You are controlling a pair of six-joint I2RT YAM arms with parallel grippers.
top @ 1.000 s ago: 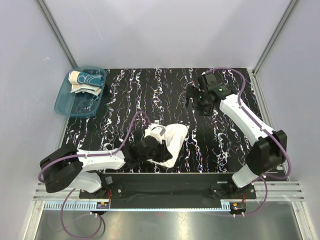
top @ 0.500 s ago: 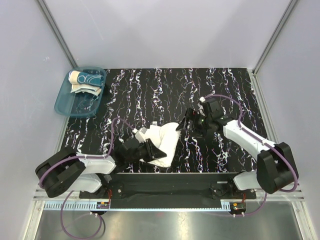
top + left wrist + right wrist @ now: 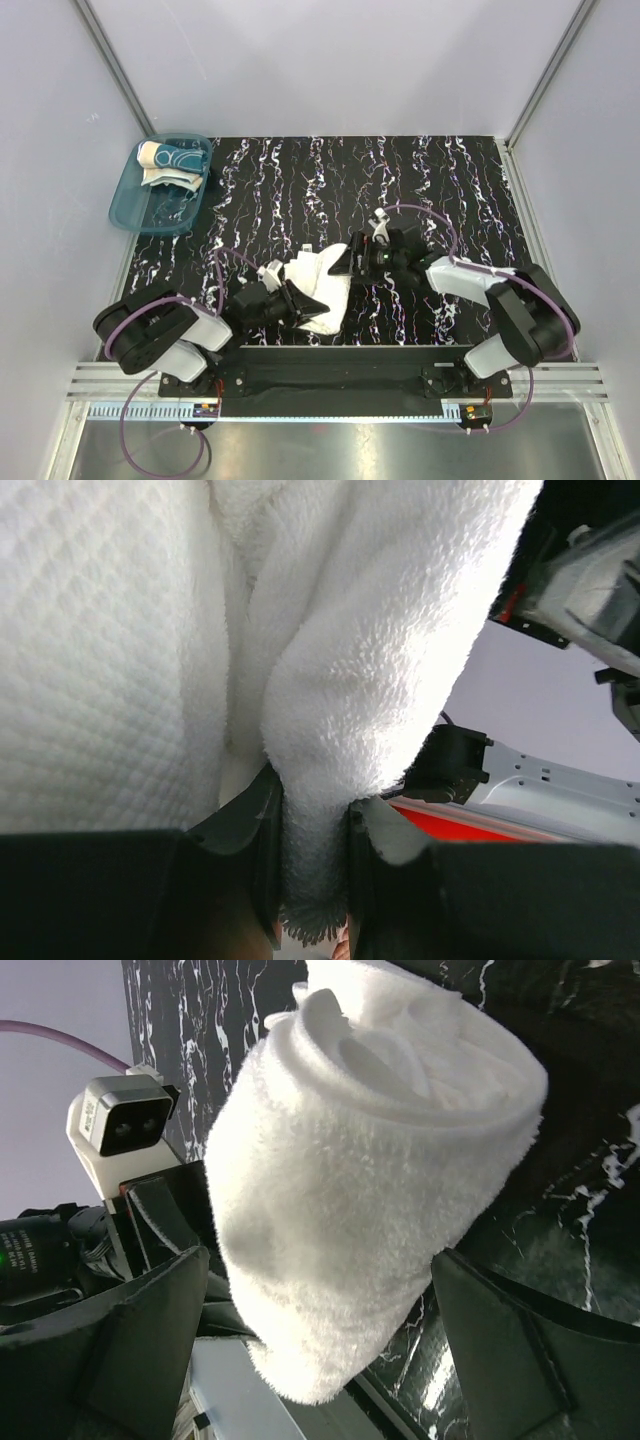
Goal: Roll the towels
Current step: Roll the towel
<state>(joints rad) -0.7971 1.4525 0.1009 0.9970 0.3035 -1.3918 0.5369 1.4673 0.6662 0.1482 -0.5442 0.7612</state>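
Note:
The white towel lies as a loose roll near the table's front edge. My left gripper is shut on a fold of it; in the left wrist view the fingers pinch the terry edge of the white towel. My right gripper is open at the roll's right end. In the right wrist view its fingers stand wide on either side of the rolled towel, not touching it. The cream-tan patterned towel lies in the teal tub at the back left.
The black marbled table is walled by grey panels on three sides. The arm bases and a metal rail run along the near edge. Purple cables loop over both arms.
My right arm has swung from the far right down to the towel's right end, gripper still open. My left arm has drawn back left, still gripping; the towel shifted slightly left with it.

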